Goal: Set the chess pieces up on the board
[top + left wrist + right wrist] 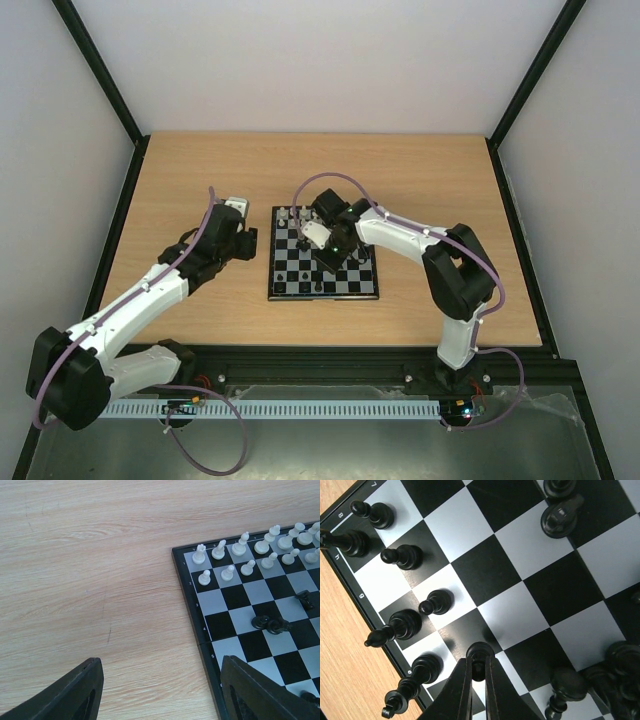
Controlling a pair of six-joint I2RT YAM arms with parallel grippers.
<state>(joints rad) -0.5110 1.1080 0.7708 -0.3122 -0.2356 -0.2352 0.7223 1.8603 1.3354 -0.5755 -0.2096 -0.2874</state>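
**Limits of view.** In the top external view the right arm covers the middle of the board (322, 297). The chessmen there are too small to identify by type. The left wrist view cuts off the board's right side and near corner. The right wrist view shows only one corner zone of the board (510, 610). A cluster of black pieces (612, 672) at its lower right lies partly outside the frame, and they cannot be counted.

**Board and pieces.** The board lies flat at the centre of the table (200, 170). The white pieces (250, 550) stand in two rows along its far edge. Two black pieces (272, 624) stand close together on mid-board squares. Further black pieces (402, 556) stand upright in the two rows beside the opposite rim.

**Right gripper.** The right gripper (479, 667) is over the board with its jaws closed on the round head of a black pawn (479, 654). The fingers hide the pawn's body, so whether the base touches the square cannot be determined.

**Left gripper.** The left gripper (161, 662) hangs over bare table just beside the board's left rim. Its jaws stand well apart and hold nothing.
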